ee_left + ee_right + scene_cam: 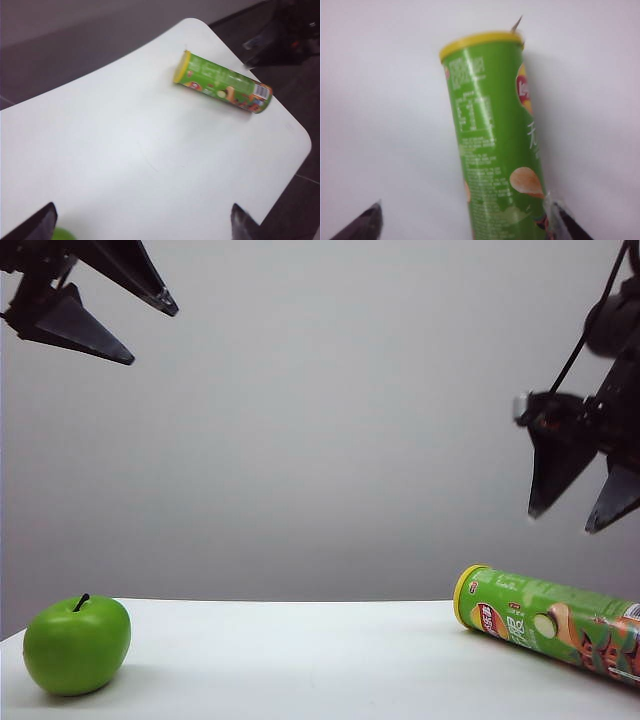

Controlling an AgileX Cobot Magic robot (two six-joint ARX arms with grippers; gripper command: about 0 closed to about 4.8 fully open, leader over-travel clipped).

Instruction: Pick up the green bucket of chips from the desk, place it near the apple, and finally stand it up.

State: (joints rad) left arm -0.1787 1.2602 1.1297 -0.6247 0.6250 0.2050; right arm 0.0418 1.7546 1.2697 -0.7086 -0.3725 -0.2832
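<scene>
**Both grippers wide open, chips can lying down**

The right gripper hangs in the air above the green bucket of chips. Its two dark fingers point down and stand far apart. They hold nothing and do not touch the can. In the right wrist view the can lies between the two finger tips, with white desk around it.

The left gripper is high up, far above the apple. Its fingers are spread wide too and point sideways toward the can's side. It holds nothing. In the left wrist view its gripper shows only as two dark tips at the picture's edge.

The green bucket of chips lies on its side on the desk, well apart from the apple. Its yellow lid faces the apple. The apple sits upright on the desk with its stem pointing up
</scene>
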